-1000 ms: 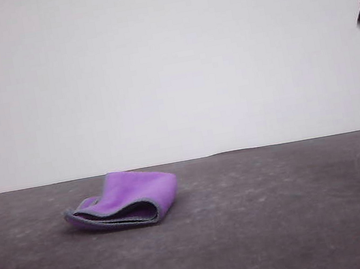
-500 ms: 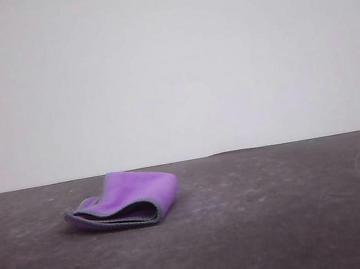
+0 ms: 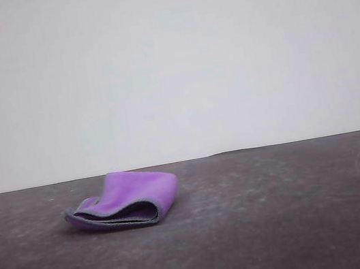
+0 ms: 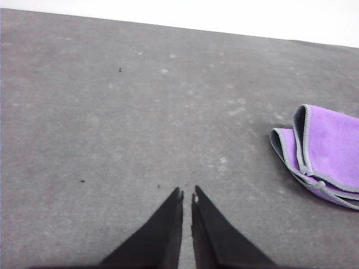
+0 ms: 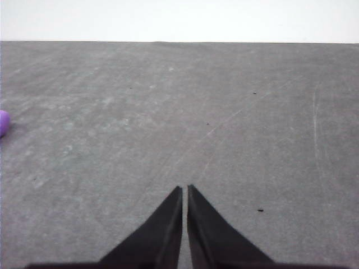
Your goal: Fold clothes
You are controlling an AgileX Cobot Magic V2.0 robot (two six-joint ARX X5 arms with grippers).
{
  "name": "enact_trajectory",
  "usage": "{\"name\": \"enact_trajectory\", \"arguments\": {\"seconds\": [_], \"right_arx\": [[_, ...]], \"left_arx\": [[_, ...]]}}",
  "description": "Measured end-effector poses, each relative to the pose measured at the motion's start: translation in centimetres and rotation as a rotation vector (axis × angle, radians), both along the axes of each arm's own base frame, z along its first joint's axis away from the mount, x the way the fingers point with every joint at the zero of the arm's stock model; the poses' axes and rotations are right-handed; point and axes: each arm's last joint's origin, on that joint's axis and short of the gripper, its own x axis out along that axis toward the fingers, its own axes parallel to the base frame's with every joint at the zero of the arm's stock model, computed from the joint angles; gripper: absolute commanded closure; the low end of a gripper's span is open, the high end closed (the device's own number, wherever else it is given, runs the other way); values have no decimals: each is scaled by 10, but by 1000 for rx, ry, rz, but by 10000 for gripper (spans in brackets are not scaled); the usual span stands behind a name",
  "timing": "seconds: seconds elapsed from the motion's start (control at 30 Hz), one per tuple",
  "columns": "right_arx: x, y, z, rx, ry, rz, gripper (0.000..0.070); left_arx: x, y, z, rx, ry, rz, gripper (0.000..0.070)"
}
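The clothes [image 3: 124,199] are one small cloth lying folded over on the dark grey table, left of centre in the front view, purple face outward with grey stitched edging and a dark grey inner face along its open front. In the left wrist view the clothes [image 4: 324,154] lie off to one side, well apart from my left gripper [image 4: 187,195], which is shut with nothing in it. My right gripper [image 5: 184,189] is shut and empty over bare table. A sliver of the clothes [image 5: 3,123] shows at the edge of the right wrist view.
The dark grey table [image 3: 283,214] stretches wide to the right of the cloth. A plain white wall [image 3: 169,67] rises behind its far edge.
A dark part of an arm at the top right of the front view one second ago has left the frame. The cloth has not moved.
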Motion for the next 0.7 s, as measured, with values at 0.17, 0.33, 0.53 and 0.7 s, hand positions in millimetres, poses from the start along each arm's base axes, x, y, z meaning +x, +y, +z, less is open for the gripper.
{"name": "enact_trajectory", "arguments": {"seconds": [0.17,0.33,0.53,0.7], "right_arx": [[0,2,-1,-9,1,-10,688],[0,2,-1,-10,1,-14,688],[0,2,-1,-10,1,-9,688],[0,2,-1,-10,1,-9,688]], "left_arx": [[0,0,0,0,0,0,684],[0,0,0,0,0,0,684],[0,0,0,0,0,0,684],[0,0,0,0,0,0,684]]}}
